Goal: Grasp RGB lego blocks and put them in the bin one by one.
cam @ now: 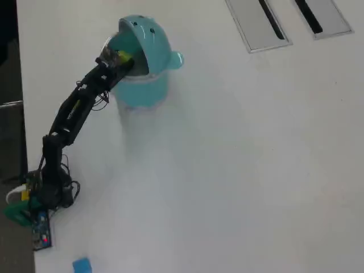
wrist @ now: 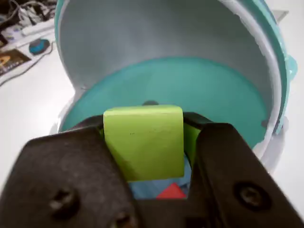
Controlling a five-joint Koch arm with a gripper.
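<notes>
The gripper (wrist: 151, 156) holds the yellow-green block (wrist: 145, 140) tight between its two black jaws, one on each side. The block hangs right over the open mouth of the teal bin (wrist: 199, 90), with the lid (wrist: 156, 33) tipped up behind it. Down below the green block, blue and red bits (wrist: 164, 189) show through the gap. They look like the blue and red blocks lying in the bin already, but I cannot be sure.

In the overhead view the arm (cam: 77, 108) reaches up from its base to the bin (cam: 142, 85), and the green block (cam: 121, 56) sits at the bin's opening. The white table (cam: 239, 170) shows one other small cube block. So this does not look like the last block, and what comes next is to let go so it drops in.

A small blue thing (cam: 81, 265) lies at the table's bottom edge; it looks like a block. No writing is clear enough to read anywhere.
</notes>
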